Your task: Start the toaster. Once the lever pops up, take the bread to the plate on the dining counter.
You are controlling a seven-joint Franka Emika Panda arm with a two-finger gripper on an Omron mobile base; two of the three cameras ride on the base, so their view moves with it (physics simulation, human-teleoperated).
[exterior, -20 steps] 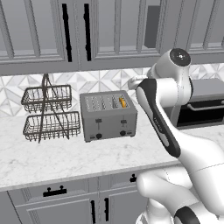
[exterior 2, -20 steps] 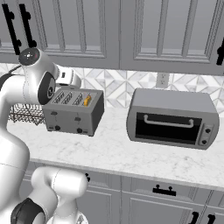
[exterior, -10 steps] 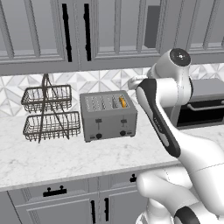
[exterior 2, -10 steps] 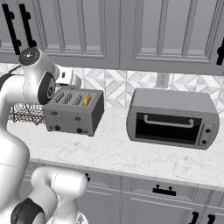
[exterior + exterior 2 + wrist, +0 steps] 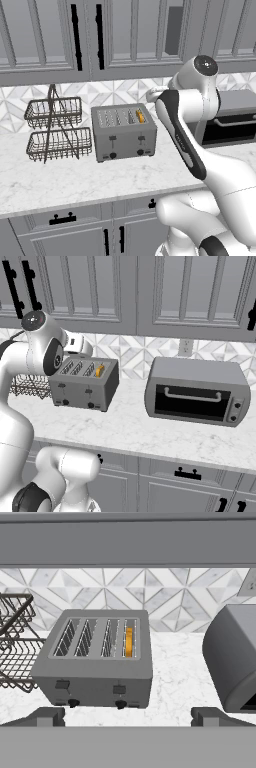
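The arm's own white links are blocking part of the scene: in the left base view they are cutting across the toaster oven (image 5: 235,117), and in the right base view they are covering most of the wire basket rack (image 5: 29,387). In the hand view that rack (image 5: 14,643) is running off the left edge and the toaster oven (image 5: 234,657) off the right.

Nothing is shifting against the pictures from a second ago; arm, toaster and bread are sitting exactly as they were.

The pincer (image 5: 127,716) is standing wide open and holding nothing, its two finger tips (image 5: 47,716) poking up at the bottom of the hand view, apart from the toaster (image 5: 95,662), touching nothing.

The toaster (image 5: 123,132) is standing on the marble counter (image 5: 75,182) between rack (image 5: 55,131) and oven, its two levers and knobs facing forward. The bread (image 5: 129,641) is sitting down in the rightmost slot, just its golden top edge showing (image 5: 140,116) (image 5: 99,370). The toaster (image 5: 85,384) is sitting well apart from the oven (image 5: 197,391).
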